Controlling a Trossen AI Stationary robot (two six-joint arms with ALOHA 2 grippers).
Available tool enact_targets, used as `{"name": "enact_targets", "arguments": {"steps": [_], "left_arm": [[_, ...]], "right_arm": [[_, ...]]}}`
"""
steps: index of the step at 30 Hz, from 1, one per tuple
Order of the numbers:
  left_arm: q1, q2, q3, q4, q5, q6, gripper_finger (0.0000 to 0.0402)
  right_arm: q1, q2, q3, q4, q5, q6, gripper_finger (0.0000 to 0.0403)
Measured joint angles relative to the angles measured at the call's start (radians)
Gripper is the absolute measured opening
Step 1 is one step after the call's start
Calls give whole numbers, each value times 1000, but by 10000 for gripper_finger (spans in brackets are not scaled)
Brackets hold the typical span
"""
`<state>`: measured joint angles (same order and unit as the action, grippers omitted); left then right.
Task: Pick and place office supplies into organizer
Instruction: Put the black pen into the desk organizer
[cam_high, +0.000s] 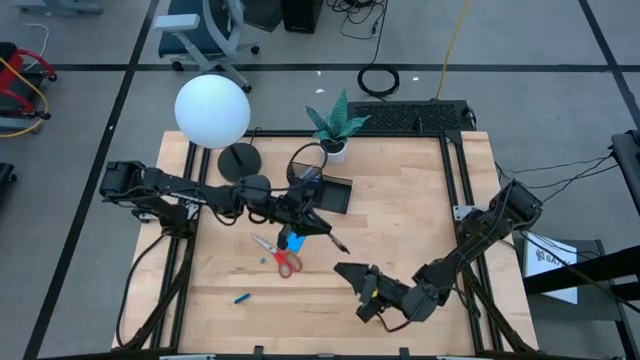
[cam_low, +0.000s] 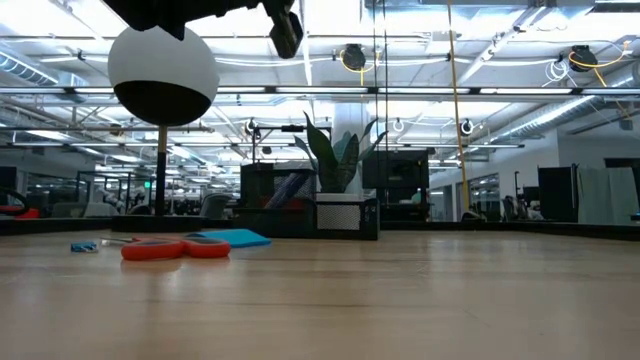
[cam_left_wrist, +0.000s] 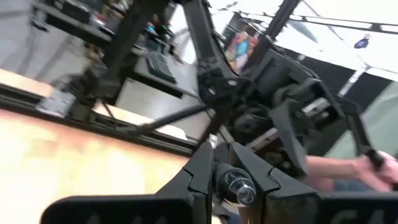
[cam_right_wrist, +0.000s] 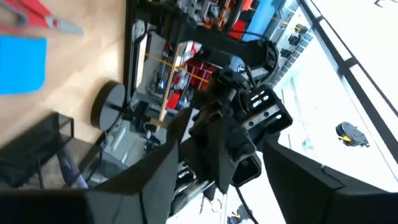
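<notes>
Red-handled scissors (cam_low: 175, 248) lie closest in the low view, flat on the table (cam_high: 400, 230), with the blue note pad (cam_low: 228, 238) just behind them. From above, both sit a little left of the table's middle, toward its near edge. A small blue piece (cam_high: 242, 297) lies apart from them, nearer that edge.

Over the pad hangs the left gripper (cam_high: 318, 228), reaching in from the left edge. Its fingers (cam_left_wrist: 199, 171) are clenched on a black pen (cam_high: 333, 239), which its wrist view shows end-on as a round tip between them. The pen's long axis runs on a slant, its free end pointing toward the near right corner, where the right gripper (cam_high: 352, 272) waits. That gripper's fingers (cam_right_wrist: 155, 180) stand wide apart with nothing between them. It is near the pen's free end but does not touch it.

The organizer (cam_high: 325, 193) stands just beyond the left gripper, toward the far edge and in front of the potted plant (cam_high: 335, 125). It lies on the opposite side of the gripper from the way the pen points. The left arm is clearly the nearer one. My judgement is that the pen must be carried toward the far edge and tipped upright, so that its long axis can drop into the tall compartment rather than lie across the rim.
</notes>
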<state>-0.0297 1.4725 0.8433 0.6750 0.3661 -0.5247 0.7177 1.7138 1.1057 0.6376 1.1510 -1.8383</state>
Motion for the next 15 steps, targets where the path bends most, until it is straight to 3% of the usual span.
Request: {"name": "enact_targets", "arguments": {"steps": [6,15], "left_arm": [[-5,0,0,-9,74,-68,43],[-63,0,0,-65,116,-108,43]], "right_arm": [[42,0,0,-73,-6,20,248],[50,1,0,-203,-137,14,233]]}}
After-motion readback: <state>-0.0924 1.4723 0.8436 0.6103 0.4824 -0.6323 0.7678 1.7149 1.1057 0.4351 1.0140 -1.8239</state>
